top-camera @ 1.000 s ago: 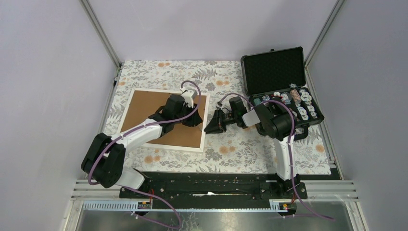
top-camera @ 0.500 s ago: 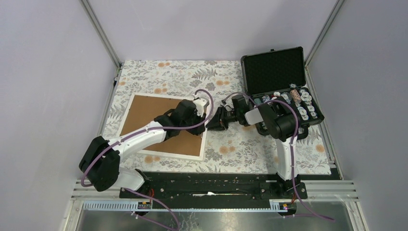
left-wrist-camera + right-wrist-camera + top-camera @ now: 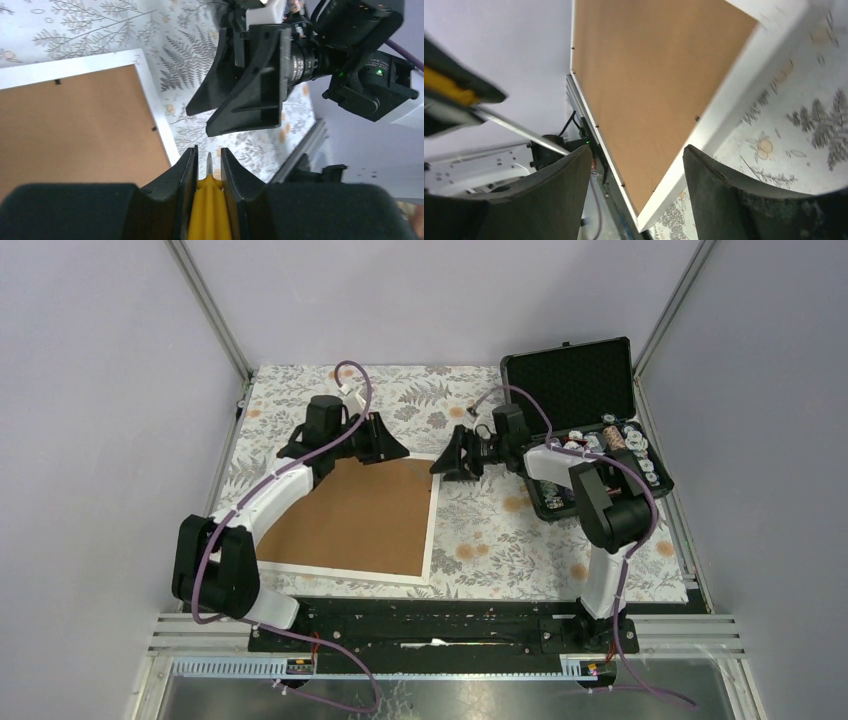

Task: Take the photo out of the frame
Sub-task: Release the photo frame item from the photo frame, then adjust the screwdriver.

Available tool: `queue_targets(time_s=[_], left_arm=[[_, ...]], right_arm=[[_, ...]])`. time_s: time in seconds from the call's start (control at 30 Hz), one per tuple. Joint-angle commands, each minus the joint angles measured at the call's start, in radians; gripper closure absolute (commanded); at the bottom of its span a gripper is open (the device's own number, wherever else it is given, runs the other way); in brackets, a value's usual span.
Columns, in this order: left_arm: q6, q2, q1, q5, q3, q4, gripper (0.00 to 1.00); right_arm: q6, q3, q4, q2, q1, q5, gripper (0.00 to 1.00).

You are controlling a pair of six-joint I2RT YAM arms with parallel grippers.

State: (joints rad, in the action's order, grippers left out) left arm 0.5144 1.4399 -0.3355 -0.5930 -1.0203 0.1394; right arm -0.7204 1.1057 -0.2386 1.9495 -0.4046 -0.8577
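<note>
The frame (image 3: 350, 515) lies back up on the table, brown fibreboard inside a thin white border (image 3: 150, 100). The photo is hidden beneath it. My left gripper (image 3: 393, 451) hovers over the frame's far right corner, shut on a yellow-handled screwdriver (image 3: 210, 210) whose metal tip pokes out between the jaws (image 3: 208, 161). My right gripper (image 3: 447, 464) hangs open just right of that corner, facing the left one, with nothing between its fingers (image 3: 724, 192). In the right wrist view (image 3: 636, 180) the frame's back (image 3: 649, 75) fills the middle and the screwdriver shaft (image 3: 519, 131) crosses the left side.
An open black foam-lined case (image 3: 570, 385) stands at the back right, its lower half holding several small round items (image 3: 625, 455). A floral cloth (image 3: 500, 540) covers the table. Metal rails (image 3: 450, 625) run along the near edge.
My left arm swung from the frame's right edge to its far corner. The right gripper opened wide and drew back toward the far side. The frame now lies nearer the front.
</note>
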Motion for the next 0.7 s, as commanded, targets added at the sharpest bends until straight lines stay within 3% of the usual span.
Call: queue_targets(time_s=[0.0, 0.13, 0.27, 0.5, 0.6, 0.67], left_arm=[[0.168, 0.027, 0.029, -0.213, -0.033, -0.161, 1.0], [0.246, 0.051, 0.055, -0.264, -0.027, -0.235, 1.0], [0.281, 0.073, 0.065, -0.292, -0.033, -0.283, 1.0], [0.317, 0.128, 0.079, -0.342, -0.061, -0.313, 1.0], [0.33, 0.14, 0.084, -0.356, -0.066, -0.332, 1.0], [0.336, 0.144, 0.09, -0.364, -0.067, -0.346, 1.0]], right_arm=[[0.289, 0.075, 0.055, -0.124, 0.004, -0.041, 0.24], [0.433, 0.127, 0.103, -0.166, -0.007, -0.091, 0.22], [0.614, 0.206, 0.258, -0.167, -0.052, -0.094, 0.22], [0.729, 0.285, 0.344, -0.139, -0.102, -0.081, 0.27], [0.799, 0.32, 0.389, -0.124, -0.124, -0.077, 0.34], [0.838, 0.358, 0.438, -0.103, -0.135, -0.059, 0.49]])
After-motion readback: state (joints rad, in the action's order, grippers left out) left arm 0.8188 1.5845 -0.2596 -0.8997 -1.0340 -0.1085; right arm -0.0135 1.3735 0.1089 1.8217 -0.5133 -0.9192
